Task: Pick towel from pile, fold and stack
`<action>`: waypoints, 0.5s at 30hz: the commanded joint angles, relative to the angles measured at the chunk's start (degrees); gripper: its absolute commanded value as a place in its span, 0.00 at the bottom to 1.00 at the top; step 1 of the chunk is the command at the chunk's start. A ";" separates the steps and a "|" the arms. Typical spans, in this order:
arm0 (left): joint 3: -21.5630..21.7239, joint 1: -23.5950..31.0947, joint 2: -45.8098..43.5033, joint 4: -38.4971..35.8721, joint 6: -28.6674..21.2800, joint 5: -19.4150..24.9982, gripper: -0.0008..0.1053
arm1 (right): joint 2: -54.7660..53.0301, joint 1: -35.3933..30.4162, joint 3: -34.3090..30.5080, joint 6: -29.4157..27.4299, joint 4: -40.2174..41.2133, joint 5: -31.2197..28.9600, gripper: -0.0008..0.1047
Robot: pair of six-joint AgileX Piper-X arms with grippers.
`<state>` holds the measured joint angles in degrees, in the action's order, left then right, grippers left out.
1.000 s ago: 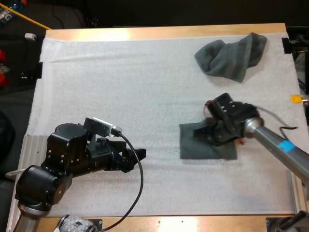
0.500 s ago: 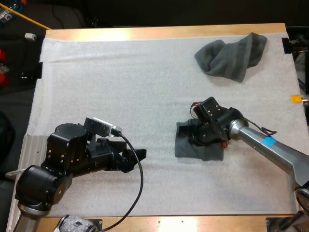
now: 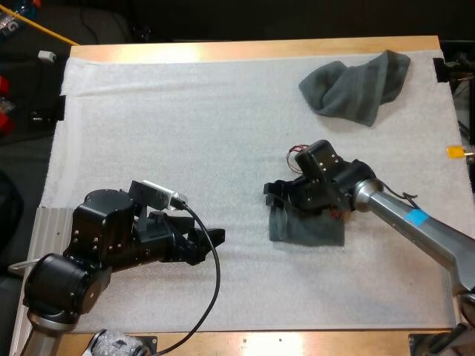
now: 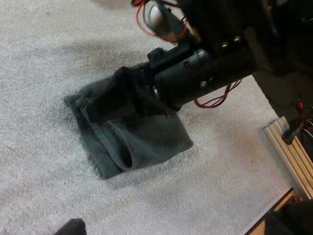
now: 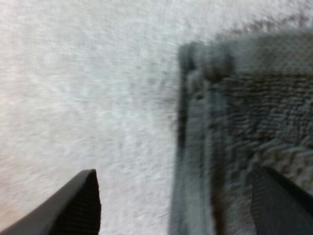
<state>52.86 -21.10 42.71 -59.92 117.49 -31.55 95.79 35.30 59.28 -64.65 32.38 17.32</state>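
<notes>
Since the earlier frames, our right hand (image 3: 276, 194) has travelled to the left in the high view, from the right part of the folded towel (image 3: 308, 228) to its left edge. With that travel the towel has shifted a little to the left and lost its flat, square outline. Our left hand (image 3: 213, 239) and the crumpled towel (image 3: 356, 85) have kept their positions.

Right hand, state: wide. The right wrist view shows its two black fingers (image 5: 73, 205) standing well apart. One finger is over bare mat (image 3: 185, 133); the other is over the towel's surface. Whether that finger touches the cloth we cannot tell. The towel's doubled edge runs between the two. The left wrist view shows this hand low over the far corner of the towel, with its arm reaching in from behind.

Left hand, state: wide. It is held high over the mat near the front of the tabletop (image 3: 245, 50), pointing toward the folded towel and well apart from it.

Folded towel, position: on the mat at centre right, partly beneath the right hand. It is dark grey-green. The left wrist view shows several layers, with one fold standing up as an open loop along the side nearest that camera.

Crumpled towel, position: on the mat near the far right corner, well apart from both hands and from the folded towel. It lies in a loose heap and has the same colour.
</notes>
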 commanded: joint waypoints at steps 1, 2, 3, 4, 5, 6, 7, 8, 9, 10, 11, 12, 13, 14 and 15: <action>0.33 -0.01 -0.30 -0.27 0.61 -0.46 0.66 | -1.65 0.40 0.59 -0.65 0.01 1.05 0.60; 0.33 -0.01 -0.30 -0.27 0.61 -0.46 0.66 | -2.18 0.93 0.59 -0.53 0.21 1.40 0.60; 0.33 -0.01 -0.30 -0.27 0.61 -0.46 0.66 | -2.34 1.10 0.59 -0.35 0.54 1.42 0.60; 0.33 -0.01 -0.30 -0.27 0.61 -0.46 0.66 | -2.34 1.72 0.59 0.45 1.23 1.42 0.60; 0.33 -0.01 -0.30 -0.27 0.61 -0.46 0.66 | -2.10 2.38 0.43 1.13 2.20 1.29 0.60; 0.33 -0.01 -0.30 -0.27 0.61 -0.46 0.66 | -2.01 2.66 0.34 1.69 2.54 1.20 0.60; 0.33 -0.01 -0.30 -0.27 0.61 -0.46 0.66 | -1.57 3.47 -0.11 2.52 2.61 1.20 0.60; 0.33 -0.01 -0.30 -0.27 0.61 -0.46 0.66 | -1.19 4.26 -0.49 3.00 2.44 1.35 0.60; 0.33 -0.01 -0.30 -0.27 0.61 -0.46 0.66 | -0.89 4.91 -0.78 3.04 2.14 1.34 0.60; 0.33 -0.01 -0.30 -0.27 0.61 -0.46 0.66 | -0.37 5.69 -0.96 3.25 1.94 0.95 0.60; 0.33 -0.01 -0.30 -0.27 0.61 -0.46 0.66 | 0.40 6.58 -0.94 3.44 1.72 0.29 0.60; 0.33 -0.01 -0.30 -0.27 0.61 -0.46 0.66 | 0.80 6.90 -0.94 3.70 1.39 0.04 0.60; 0.33 -0.01 -0.30 -0.27 0.61 -0.46 0.66 | 1.57 7.67 -0.94 4.67 0.63 0.01 0.60; 0.33 -0.01 -0.30 -0.27 0.61 -0.46 0.66 | 2.30 8.37 -0.94 6.02 -0.46 0.02 0.60; 0.33 -0.01 -0.30 -0.27 0.61 -0.46 0.66 | 2.56 8.68 -0.94 6.49 -0.96 0.02 0.60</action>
<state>52.86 -21.10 42.71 -59.92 117.49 -31.55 98.61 43.92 58.32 -58.50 31.87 17.39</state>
